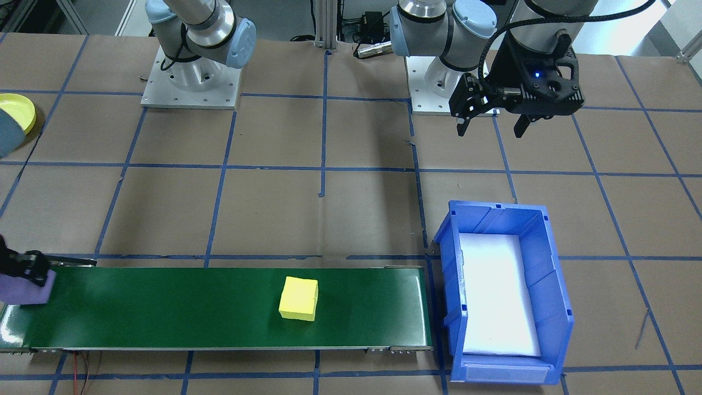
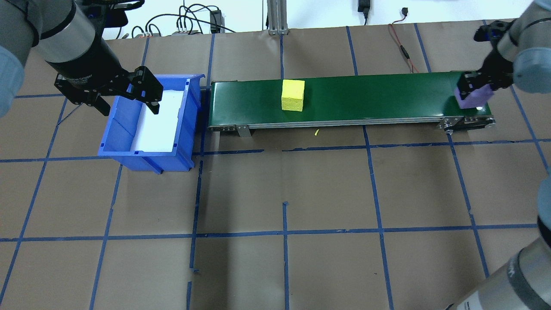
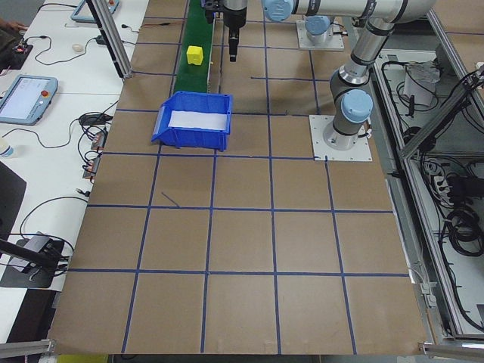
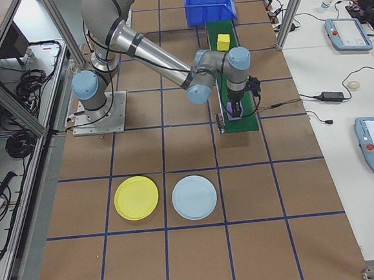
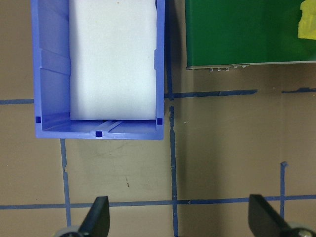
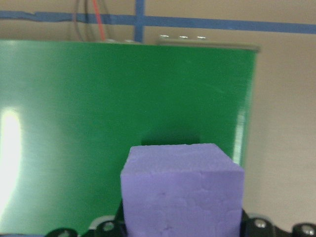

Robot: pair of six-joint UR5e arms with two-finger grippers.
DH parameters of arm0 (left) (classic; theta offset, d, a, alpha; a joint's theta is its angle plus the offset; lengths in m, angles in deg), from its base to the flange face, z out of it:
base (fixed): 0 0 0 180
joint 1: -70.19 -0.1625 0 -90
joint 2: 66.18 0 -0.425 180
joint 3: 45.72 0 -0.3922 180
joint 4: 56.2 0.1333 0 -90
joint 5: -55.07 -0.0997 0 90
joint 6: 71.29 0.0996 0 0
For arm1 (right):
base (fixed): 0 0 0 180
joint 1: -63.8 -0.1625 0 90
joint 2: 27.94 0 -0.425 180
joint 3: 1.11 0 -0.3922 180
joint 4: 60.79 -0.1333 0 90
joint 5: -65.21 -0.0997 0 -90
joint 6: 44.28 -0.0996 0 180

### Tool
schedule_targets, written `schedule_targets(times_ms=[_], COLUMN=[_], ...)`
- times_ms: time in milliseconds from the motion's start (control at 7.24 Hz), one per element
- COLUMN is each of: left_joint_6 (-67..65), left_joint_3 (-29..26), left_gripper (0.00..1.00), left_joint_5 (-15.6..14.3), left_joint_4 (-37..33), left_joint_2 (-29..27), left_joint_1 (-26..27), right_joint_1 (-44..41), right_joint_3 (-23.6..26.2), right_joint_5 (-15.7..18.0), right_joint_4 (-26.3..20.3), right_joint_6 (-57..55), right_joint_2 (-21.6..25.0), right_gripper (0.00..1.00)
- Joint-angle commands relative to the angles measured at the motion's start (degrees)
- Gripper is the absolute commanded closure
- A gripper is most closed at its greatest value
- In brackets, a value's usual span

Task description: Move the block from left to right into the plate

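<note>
The right gripper reaches down over the right end of the green conveyor, clamped on the purple block. The left gripper hangs spread above the blue bin. A yellow block sits mid-belt. The yellow plate lies on the table beside a pale blue plate, well apart from the belt.
</note>
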Motion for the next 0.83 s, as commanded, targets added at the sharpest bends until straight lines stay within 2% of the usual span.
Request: schedule_targets(times_ms=[0,276,414,552,691], left_joint_6=[0.0,0.0,0.1,0.1,0.2], left_joint_3=[0.8,0.6,1.2,1.3,1.3], left_gripper=[0.0,0.0,0.0,0.0,0.0], left_joint_5=[0.1,0.1,0.3,0.6,0.3], left_joint_4=[0.3,0.2,0.3,0.2,0.2], left_joint_2=[-0.4,-0.3,-0.1,-0.2,-0.1], left_joint_1=[-0.2,0.8,0.8,0.5,-0.5], right_joint_1=[13.7,25.3,29.1,32.0,32.9], right_joint_3=[-0.8,1.1,3.6,4.1,3.4], right_joint_5=[-1.7,-1.7,-3.5,-4.9,-4.9], right_joint_4=[0.1,-0.9,-0.8,-0.2,0.6], right_joint_6=[19.2,34.0,38.3,40.3,40.6], right_joint_2=[-0.1,-0.1,-0.9,-3.1,-5.3], right_gripper=[0.51,0.5,0.5,0.5,0.5])
